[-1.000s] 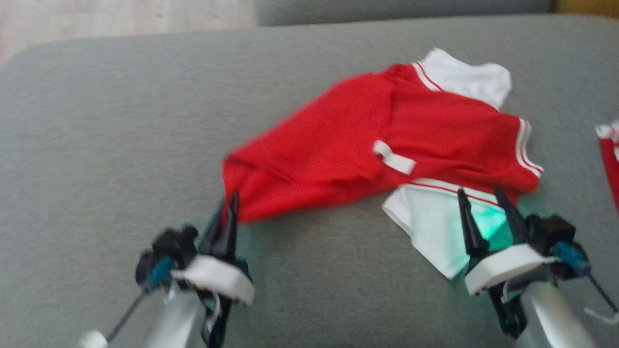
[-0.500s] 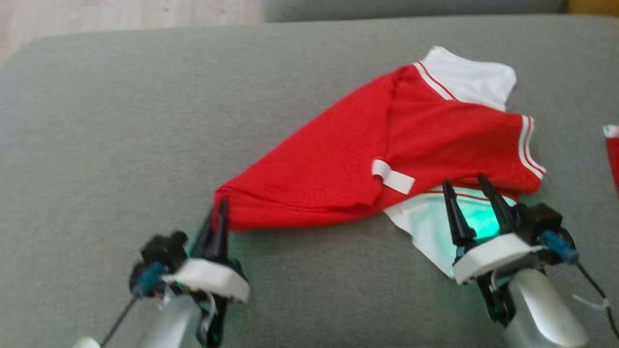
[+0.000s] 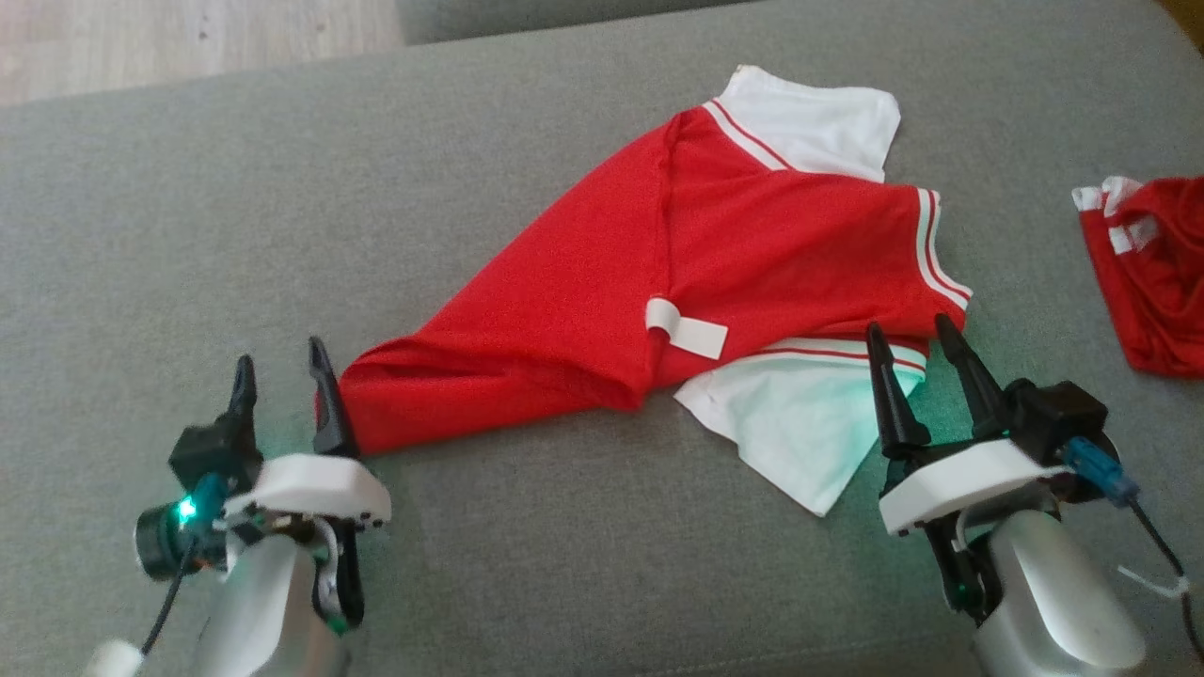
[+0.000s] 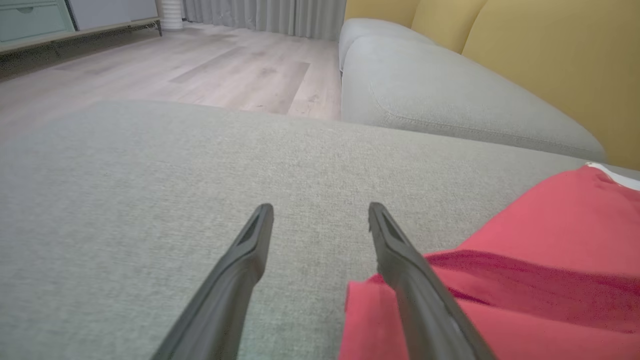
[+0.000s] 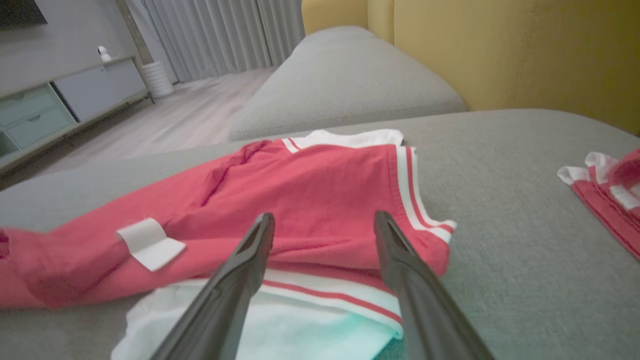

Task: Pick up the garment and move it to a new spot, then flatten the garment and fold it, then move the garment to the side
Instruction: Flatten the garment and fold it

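two red garments, a spread garment and a bunched garment, and two hands, left hand, right hand

Cushion lies open at left and bottom centre; the garment blocks the middle, a red cloth the right edge.

Soft even daylight, faint shadows, green glow on the garment, mild blur.

Red garment on grey cushion; left tool, right tool both spread, empty.
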